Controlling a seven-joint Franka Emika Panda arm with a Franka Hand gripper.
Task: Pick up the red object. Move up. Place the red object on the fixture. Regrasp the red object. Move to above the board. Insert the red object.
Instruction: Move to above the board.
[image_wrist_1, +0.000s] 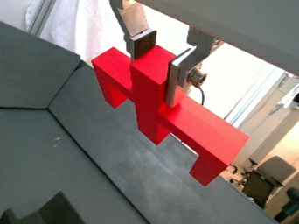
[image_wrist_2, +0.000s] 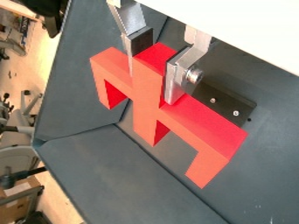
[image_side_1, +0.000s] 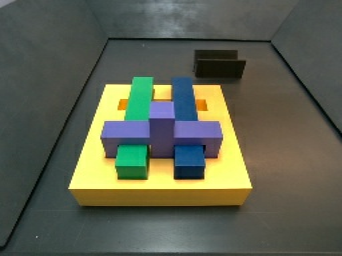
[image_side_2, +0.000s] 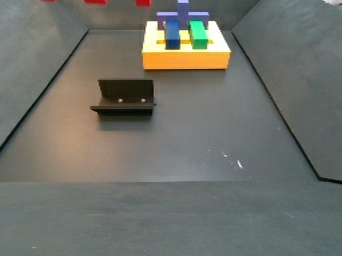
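Red object (image_wrist_1: 163, 114), cross-shaped, clamped between silver finger plates (image_wrist_1: 183, 77) of gripper (image_wrist_1: 162, 63) in both wrist views, raised clear of dark floor (image_wrist_1: 70, 166); red slivers at top edge of a side view (image_side_2: 96, 2). Fixture (image_side_2: 124, 97) on floor, bare, two pale screw dots on its base; partly seen beyond red object in a wrist view (image_wrist_2: 228, 98). Board (image_side_1: 160, 150), yellow, bearing green (image_side_1: 135, 125), blue (image_side_1: 186, 125) and purple (image_side_1: 162, 133) blocks, with fixture at 1 o'clock of it in a side view (image_side_1: 219, 65). No legible writing or brand marks.
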